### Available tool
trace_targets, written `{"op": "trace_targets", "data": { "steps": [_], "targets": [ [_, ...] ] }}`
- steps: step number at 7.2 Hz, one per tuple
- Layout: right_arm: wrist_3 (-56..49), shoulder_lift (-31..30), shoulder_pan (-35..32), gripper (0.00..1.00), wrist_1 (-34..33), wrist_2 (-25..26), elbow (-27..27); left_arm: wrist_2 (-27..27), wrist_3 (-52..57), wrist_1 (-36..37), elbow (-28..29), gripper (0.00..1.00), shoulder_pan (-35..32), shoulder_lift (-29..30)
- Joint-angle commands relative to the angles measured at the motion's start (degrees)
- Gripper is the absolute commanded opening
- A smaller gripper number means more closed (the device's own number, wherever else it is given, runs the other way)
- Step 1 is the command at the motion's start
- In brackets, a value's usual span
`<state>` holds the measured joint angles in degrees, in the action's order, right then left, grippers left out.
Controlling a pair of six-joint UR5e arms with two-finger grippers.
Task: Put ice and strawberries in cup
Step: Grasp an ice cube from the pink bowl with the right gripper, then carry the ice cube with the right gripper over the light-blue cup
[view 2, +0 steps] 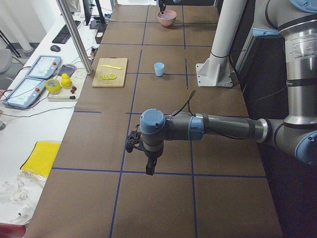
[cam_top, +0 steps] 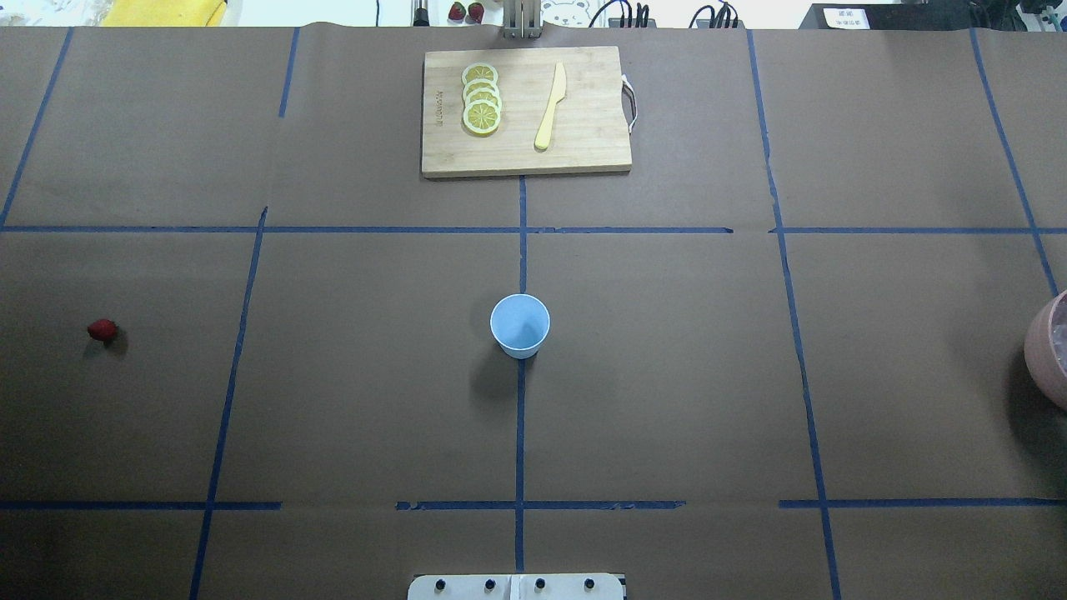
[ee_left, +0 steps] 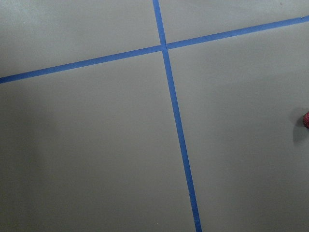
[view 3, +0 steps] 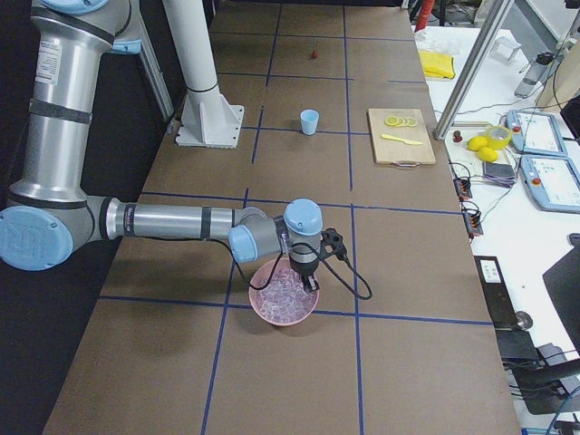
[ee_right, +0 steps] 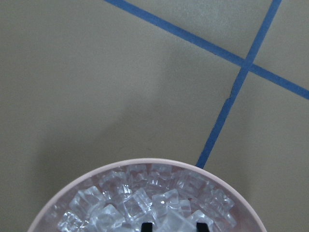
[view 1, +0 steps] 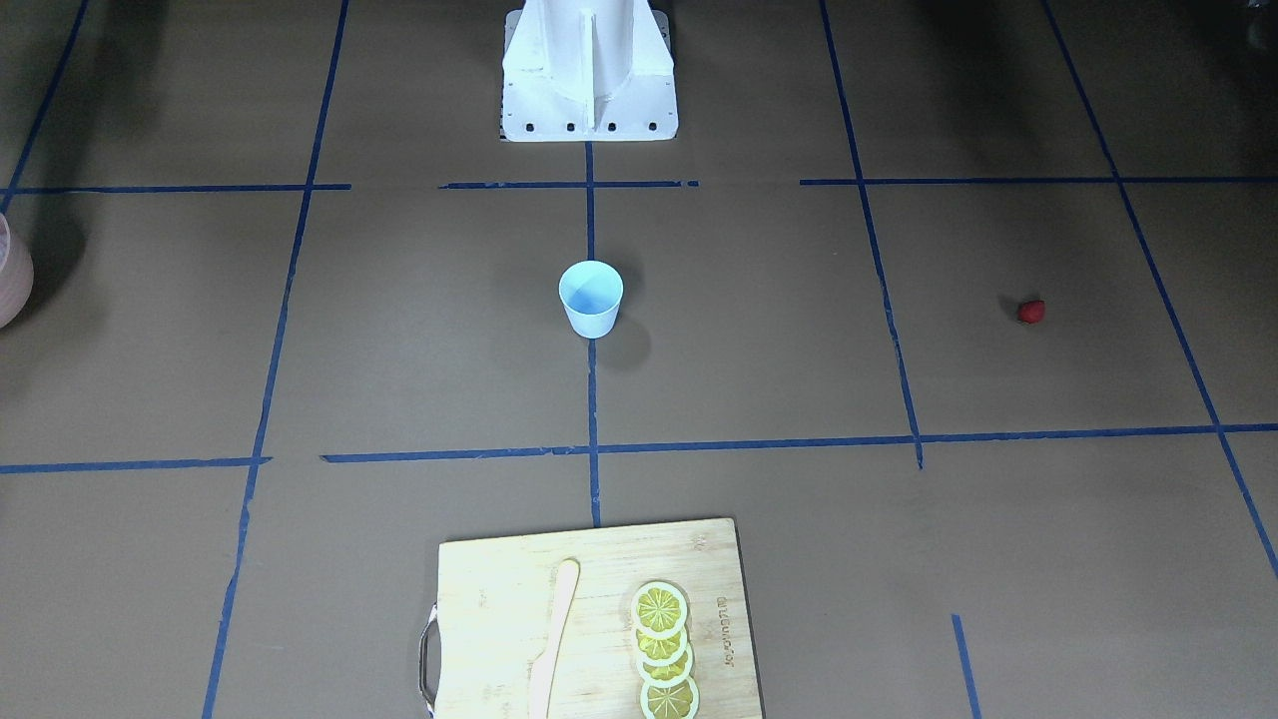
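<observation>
Ice pickup stage: right gripper over bowl of ice w/ jaws apart; left gripper jaws: cannot tell. Cup mid-table, strawberry well apart. Nxt: dip, clamp one cube.

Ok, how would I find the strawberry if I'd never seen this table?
On the brown table with blue tape lines, find the pale blue cup in the middle. Go far towards the robot's left side: the strawberry lies there by itself. It is tiny, round and red, unlike the yellow lemon slices on the wooden board.
</observation>
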<state>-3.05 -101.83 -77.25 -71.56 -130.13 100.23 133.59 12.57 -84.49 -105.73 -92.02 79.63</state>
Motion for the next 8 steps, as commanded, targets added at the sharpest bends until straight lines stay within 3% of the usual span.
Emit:
{"op": "trace_targets", "data": {
  "steps": [1, 4, 8],
  "targets": [
    [12.19, 1.01, 0.16, 0.02, 0.01, -0.56, 4.51, 0.0, 0.0, 0.03, 0.0, 1.0, 0.0, 0.0],
    [31.53, 3.63, 9.62, 0.0, -0.07, -0.12, 12.6, 0.0, 0.0, 0.03, 0.0, 1.0, 0.0, 0.0],
    [57.56, 19.43, 28.5, 0.0, -1.73, 8.9, 12.71, 0.09, 0.0, -0.06, 0.0, 1.0, 0.0, 0.0]
  ]
}}
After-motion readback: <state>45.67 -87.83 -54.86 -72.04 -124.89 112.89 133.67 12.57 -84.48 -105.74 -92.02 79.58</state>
